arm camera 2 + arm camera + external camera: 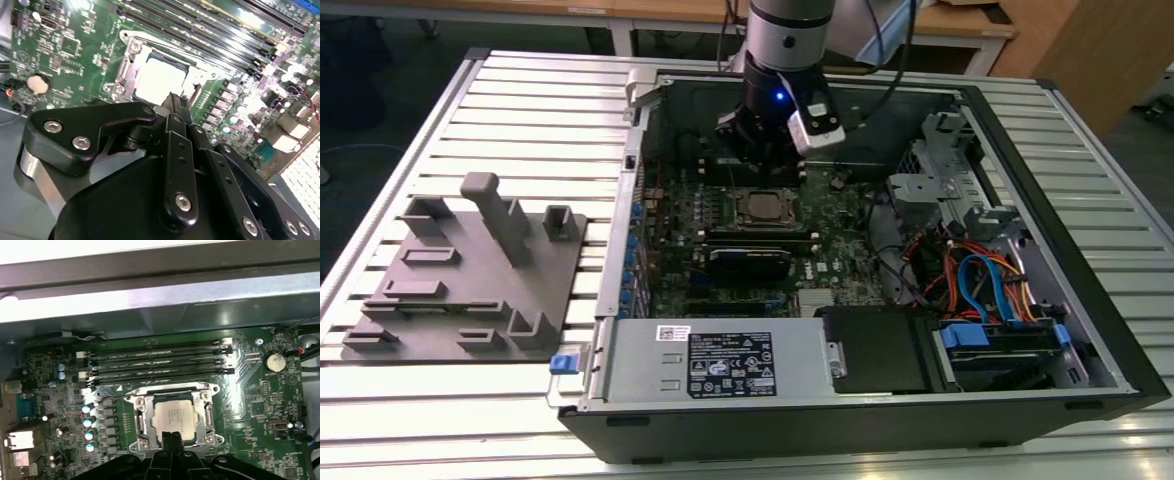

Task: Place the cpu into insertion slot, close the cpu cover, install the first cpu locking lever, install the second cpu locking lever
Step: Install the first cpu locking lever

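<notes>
Since cpu (174, 416) already sits flat in insertion slot (736, 208), step 1 looks done. Cpu cover (141, 416) appears down, framing chip, so step 2 prob done too. Lever wire (125, 395) runs by socket's memory-slot side; can't tell if latched, so both lever steps judged outstanding. Gripper (170, 439) at socket edge, contact unclear, jaws together, nothing held. PC case (1067, 200) sits toward counter (534, 110) edge on exterior view's right.

We see bright light glaring white off the case wall (150, 300) in the first wrist view and washing out the cpu (160, 80) in the second wrist view, where the near tool (175, 103) looks dark and glossy.
</notes>
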`<state>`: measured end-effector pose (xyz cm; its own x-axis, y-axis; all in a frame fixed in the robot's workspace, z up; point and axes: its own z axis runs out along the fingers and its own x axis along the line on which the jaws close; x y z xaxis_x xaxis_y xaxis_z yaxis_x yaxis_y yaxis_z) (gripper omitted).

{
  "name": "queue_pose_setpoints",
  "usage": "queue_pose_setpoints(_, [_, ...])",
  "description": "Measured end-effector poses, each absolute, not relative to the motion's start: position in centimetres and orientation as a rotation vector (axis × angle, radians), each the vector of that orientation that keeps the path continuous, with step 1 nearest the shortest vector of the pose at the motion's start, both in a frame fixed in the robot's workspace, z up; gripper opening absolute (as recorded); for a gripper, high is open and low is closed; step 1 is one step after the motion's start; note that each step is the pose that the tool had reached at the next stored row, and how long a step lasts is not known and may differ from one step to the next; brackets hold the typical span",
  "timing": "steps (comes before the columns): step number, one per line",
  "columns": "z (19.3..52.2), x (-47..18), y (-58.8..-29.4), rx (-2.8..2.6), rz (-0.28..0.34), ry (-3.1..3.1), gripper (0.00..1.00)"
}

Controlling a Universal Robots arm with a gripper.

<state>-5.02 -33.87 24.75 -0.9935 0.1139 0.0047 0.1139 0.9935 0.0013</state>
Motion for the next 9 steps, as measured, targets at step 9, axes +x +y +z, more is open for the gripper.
queue_pose_setpoints(9, [24.75, -5.74, -33.87, -0.179, -0.003, -3.132, 0.1])
